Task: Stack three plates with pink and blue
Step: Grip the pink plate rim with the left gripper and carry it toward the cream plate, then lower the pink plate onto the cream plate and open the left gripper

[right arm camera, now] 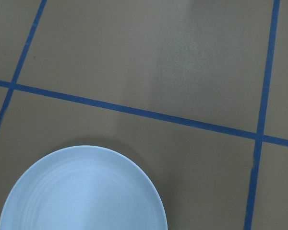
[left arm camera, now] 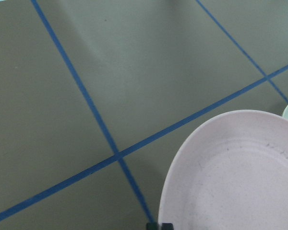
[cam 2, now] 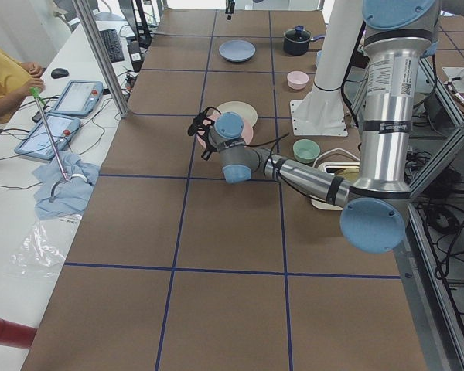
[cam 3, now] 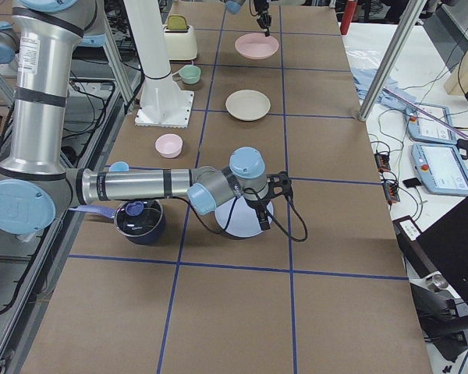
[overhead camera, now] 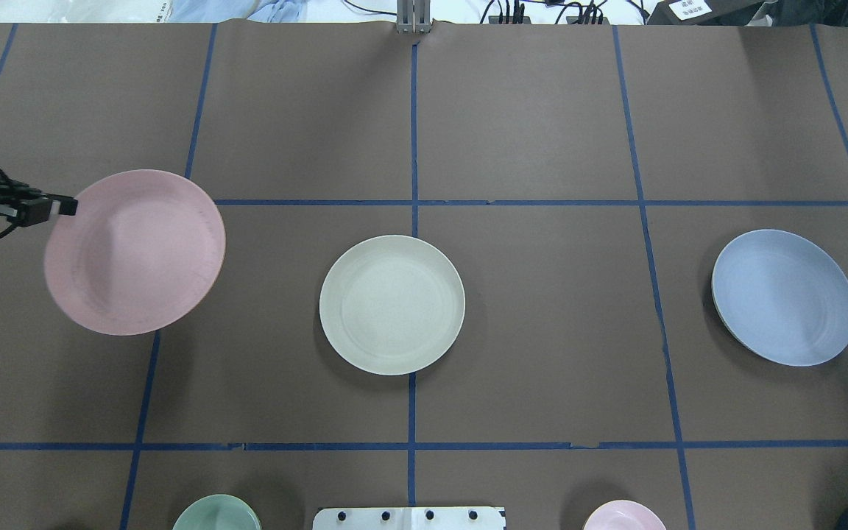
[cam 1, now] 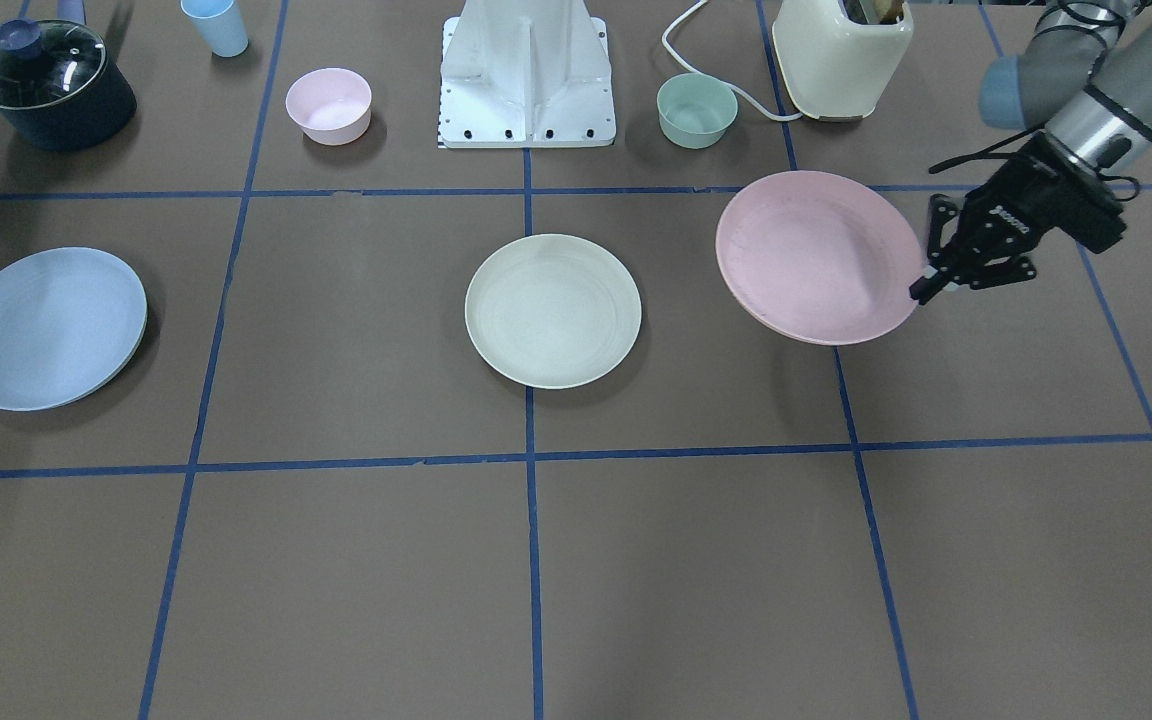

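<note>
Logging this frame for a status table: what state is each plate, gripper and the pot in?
left gripper, shut on pink plate rim
pink plate, lifted, tilted
white plate, lying flat, untouched
blue plate, right gripper above its edge; not gripped
right gripper, open, empty
pot, lid on

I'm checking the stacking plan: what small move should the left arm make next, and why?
Probably carry the pink plate sideways toward the cream plate. The left gripper is shut on its rim, the plate hangs above the table, and the cream plate lies bare and apart at the centre.
</note>
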Controlling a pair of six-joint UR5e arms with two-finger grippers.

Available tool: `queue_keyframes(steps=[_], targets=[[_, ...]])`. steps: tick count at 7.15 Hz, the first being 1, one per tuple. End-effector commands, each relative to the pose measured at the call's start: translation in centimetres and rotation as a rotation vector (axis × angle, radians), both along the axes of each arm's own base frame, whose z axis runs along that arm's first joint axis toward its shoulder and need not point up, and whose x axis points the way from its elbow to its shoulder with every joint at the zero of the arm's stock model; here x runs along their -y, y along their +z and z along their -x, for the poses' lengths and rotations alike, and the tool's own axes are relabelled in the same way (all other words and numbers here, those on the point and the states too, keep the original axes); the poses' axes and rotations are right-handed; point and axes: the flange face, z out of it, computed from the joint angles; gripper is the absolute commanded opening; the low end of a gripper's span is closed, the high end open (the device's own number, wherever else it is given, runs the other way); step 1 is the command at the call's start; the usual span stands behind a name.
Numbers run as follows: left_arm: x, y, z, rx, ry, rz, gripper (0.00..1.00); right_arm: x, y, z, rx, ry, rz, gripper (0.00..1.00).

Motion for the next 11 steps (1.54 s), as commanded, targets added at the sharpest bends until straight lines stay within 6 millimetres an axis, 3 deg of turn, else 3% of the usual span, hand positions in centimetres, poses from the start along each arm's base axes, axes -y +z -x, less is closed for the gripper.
queue_keyframes(steps=[1,2,4,6,9,11], targets=[[-1.7,-7.7,-12.3,-0.049,-0.017,0.129,0.0,-0.1,0.1,0.0,-0.001,0.0,0.004,1.0],[-3.1,-10.1,-17.3,-0.034,-0.026,0.159,0.0,-0.2,0.1,0.0,0.0,0.0,0.002,1.0],[-3.1,-10.5,-24.7,-0.016,-0.078,0.217,0.0,-0.2,0.1,0.0,0.001,-0.001,0.002,1.0],[-2.6,-9.2,-25.6,0.006,-0.089,0.22,0.0,-0.2,0.1,0.0,0.0,0.001,0.003,1.0],[-2.9,-9.8,-24.5,-0.004,-0.087,0.202,0.0,-0.2,0.1,0.0,0.0,0.002,0.004,1.0],[-3.7,-8.3,-23.4,0.013,-0.089,0.211,0.0,-0.2,0.1,0.0,0.0,0.002,0.004,1.0]])
